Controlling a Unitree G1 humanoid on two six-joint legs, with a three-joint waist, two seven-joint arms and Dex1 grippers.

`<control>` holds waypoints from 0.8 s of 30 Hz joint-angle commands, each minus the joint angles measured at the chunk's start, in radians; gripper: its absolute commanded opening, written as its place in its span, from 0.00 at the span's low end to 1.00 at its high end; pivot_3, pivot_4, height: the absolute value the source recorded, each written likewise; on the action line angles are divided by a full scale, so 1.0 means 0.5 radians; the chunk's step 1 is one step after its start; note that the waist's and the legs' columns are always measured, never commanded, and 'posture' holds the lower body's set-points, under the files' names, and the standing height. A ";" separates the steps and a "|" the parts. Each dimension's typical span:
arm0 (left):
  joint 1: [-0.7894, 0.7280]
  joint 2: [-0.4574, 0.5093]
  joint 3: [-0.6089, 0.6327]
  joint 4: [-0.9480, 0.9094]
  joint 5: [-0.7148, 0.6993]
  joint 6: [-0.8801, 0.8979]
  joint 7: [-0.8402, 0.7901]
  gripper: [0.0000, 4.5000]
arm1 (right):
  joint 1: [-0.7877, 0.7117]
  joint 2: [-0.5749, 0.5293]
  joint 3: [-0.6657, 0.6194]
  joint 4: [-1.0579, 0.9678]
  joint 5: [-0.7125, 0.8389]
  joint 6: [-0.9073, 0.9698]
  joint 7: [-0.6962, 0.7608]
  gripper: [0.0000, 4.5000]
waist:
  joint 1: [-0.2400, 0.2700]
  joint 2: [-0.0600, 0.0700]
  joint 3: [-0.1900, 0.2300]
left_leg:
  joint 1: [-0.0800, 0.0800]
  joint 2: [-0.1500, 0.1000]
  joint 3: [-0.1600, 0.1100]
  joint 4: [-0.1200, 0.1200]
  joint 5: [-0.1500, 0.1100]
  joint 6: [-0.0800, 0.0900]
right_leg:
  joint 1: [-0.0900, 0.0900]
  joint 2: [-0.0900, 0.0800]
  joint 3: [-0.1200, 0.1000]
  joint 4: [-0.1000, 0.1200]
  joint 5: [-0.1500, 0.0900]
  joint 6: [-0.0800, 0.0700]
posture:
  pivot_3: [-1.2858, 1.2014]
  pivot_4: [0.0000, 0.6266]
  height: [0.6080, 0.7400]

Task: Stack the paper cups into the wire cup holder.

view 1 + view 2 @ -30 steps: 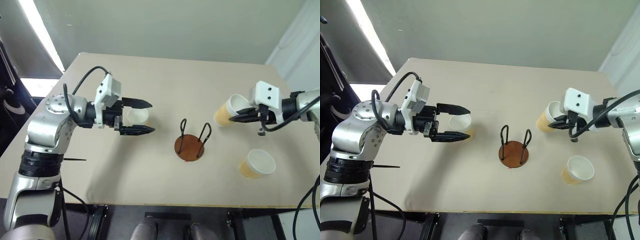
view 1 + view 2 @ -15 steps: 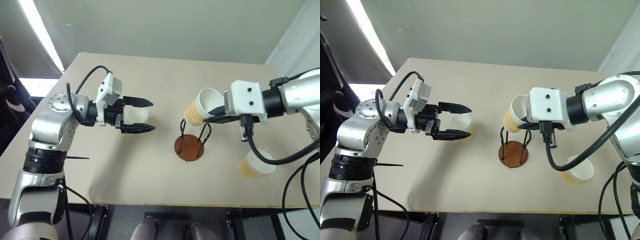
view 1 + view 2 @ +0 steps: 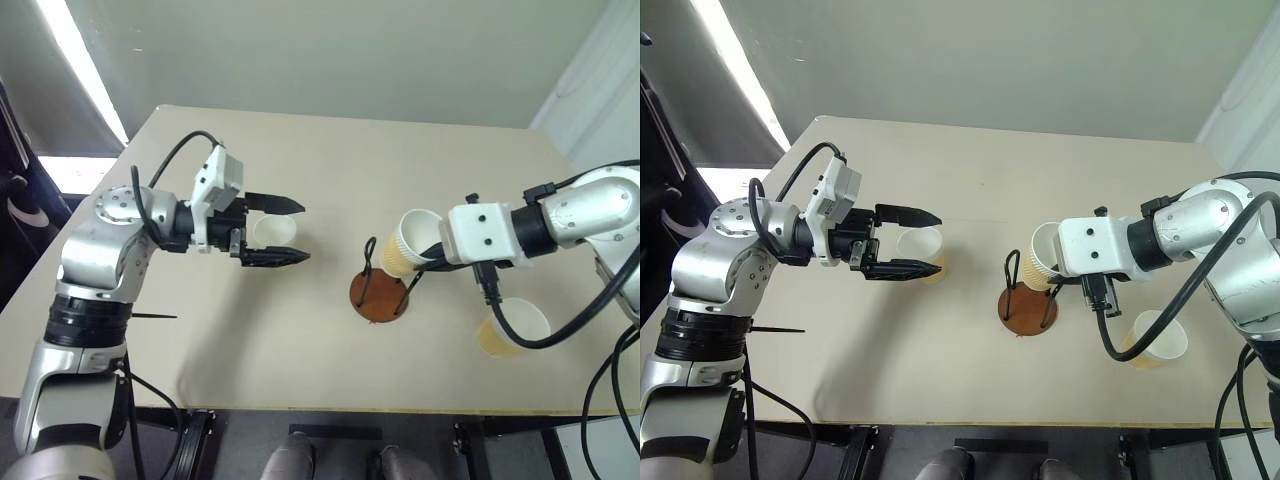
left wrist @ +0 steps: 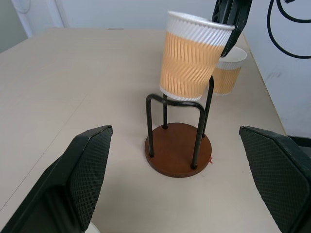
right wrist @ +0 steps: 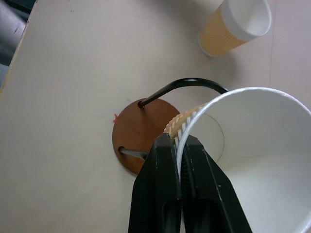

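From the head camera, the beige table (image 3: 330,170) carries the wire cup holder (image 3: 380,290) near its middle, a round reddish-brown base with two upright black wire loops. The right gripper (image 3: 437,247) comes in from the right with its fingers pinched shut on the rim of a paper cup (image 3: 412,243), which hangs tilted just above the holder, its bottom at the tops of the loops. A second cup (image 3: 512,327) stands upright on the table at the right, nearer the front edge, well apart from the holder. To the left, the left gripper (image 3: 300,232) is held level and pointing right, its two black fingers spread wide with nothing between them; a third cup (image 3: 275,232) stands on the table beside those fingers

In the left wrist view, the left gripper's own fingers (image 4: 87,170) stand far apart at the sides. Between them lies the holder (image 4: 178,148), and the carried cup (image 4: 192,60) tilts over it, its bottom just at the top of the nearer loop. The second cup (image 4: 228,73) stands behind on the table

In the right wrist view, the black fingers (image 5: 165,194) are clamped together on the white rim of the carried cup (image 5: 257,160), one inside and one outside the wall. Below it show the wooden base (image 5: 141,133) and one wire loop, and farther off stands the third cup (image 5: 235,26)
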 commanded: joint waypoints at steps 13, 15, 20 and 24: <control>0.015 0.031 0.053 -0.074 -0.013 -0.008 0.008 1.00 | -0.174 0.295 -0.028 0.033 0.040 0.164 -0.126 0.60 | -0.005 0.000 0.000 | 0.000 0.000 0.000 0.001 0.000 0.000 | 0.000 0.000 0.000 0.000 0.000 0.000 | 0.52 0.24 1.00; 0.020 0.032 0.053 -0.079 -0.016 -0.006 0.007 1.00 | -0.184 0.304 -0.109 0.017 0.133 0.273 -0.144 0.75 | -0.002 0.000 0.000 | 0.000 0.000 0.000 0.001 0.000 0.000 | 0.000 0.000 0.000 0.000 0.000 0.000 | 0.52 0.24 1.00; 0.020 0.021 0.044 -0.081 -0.024 -0.009 -0.009 1.00 | -0.076 0.166 -0.351 -0.108 0.379 0.558 -0.154 0.75 | 0.004 0.000 0.000 | -0.001 0.000 0.000 0.000 0.000 0.000 | 0.000 0.000 0.000 -0.001 0.000 0.000 | 0.52 0.24 1.00; 0.001 0.006 0.031 -0.059 -0.017 -0.022 -0.023 1.00 | 0.045 0.021 -0.512 -0.204 0.513 0.708 -0.189 0.75 | 0.004 0.000 0.000 | -0.001 0.000 0.000 0.000 0.000 0.000 | 0.000 0.000 0.000 -0.001 0.000 0.000 | 0.52 0.24 1.00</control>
